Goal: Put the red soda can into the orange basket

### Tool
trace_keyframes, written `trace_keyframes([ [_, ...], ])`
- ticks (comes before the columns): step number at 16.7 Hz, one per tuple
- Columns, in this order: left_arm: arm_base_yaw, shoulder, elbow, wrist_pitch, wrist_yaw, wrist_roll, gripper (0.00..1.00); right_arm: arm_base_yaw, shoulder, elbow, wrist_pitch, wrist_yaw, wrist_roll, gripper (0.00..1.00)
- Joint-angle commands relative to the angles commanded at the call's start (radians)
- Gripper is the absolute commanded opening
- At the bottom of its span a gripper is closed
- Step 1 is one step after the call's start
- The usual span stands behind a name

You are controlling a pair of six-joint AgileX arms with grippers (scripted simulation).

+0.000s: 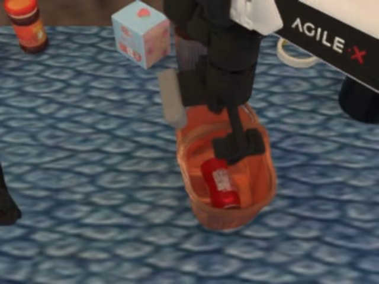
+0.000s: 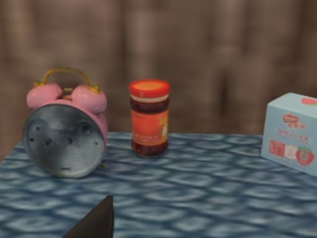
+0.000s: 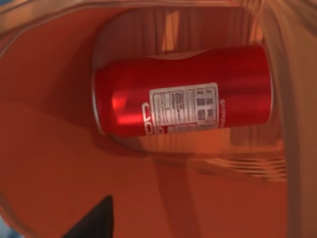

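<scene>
The red soda can (image 1: 220, 182) lies on its side on the floor of the orange basket (image 1: 260, 198), label up. My right gripper (image 1: 240, 151) hangs inside the basket just behind the can, open and holding nothing. In the right wrist view the red soda can (image 3: 183, 91) rests free on the orange basket floor (image 3: 49, 148), well apart from my one visible dark fingertip (image 3: 101, 218). My left gripper (image 1: 6, 207) is parked at the table's left edge, and its wrist view shows one fingertip (image 2: 101, 220) over bare cloth.
An orange-lidded jar (image 1: 26, 23) (image 2: 149, 119) and a pale blue box (image 1: 141, 32) (image 2: 292, 134) stand at the back. A pink alarm clock (image 2: 67, 131) sits beside the jar. A white ring (image 1: 296, 53) and a dark object (image 1: 358, 100) are at the right. A grey bar (image 1: 170, 97) on my right gripper hangs over the basket's back rim.
</scene>
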Motion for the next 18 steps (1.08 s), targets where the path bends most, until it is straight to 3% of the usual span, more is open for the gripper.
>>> trace_keyframes([
  [5, 0.000, 0.000, 0.000, 0.000, 0.000, 0.000, 1.00, 0.001, -0.005, -0.031, 0.025, 0.000, 0.001, 1.00],
  [18, 0.000, 0.000, 0.000, 0.000, 0.000, 0.000, 1.00, 0.001, -0.005, -0.031, 0.025, 0.000, 0.001, 0.02],
])
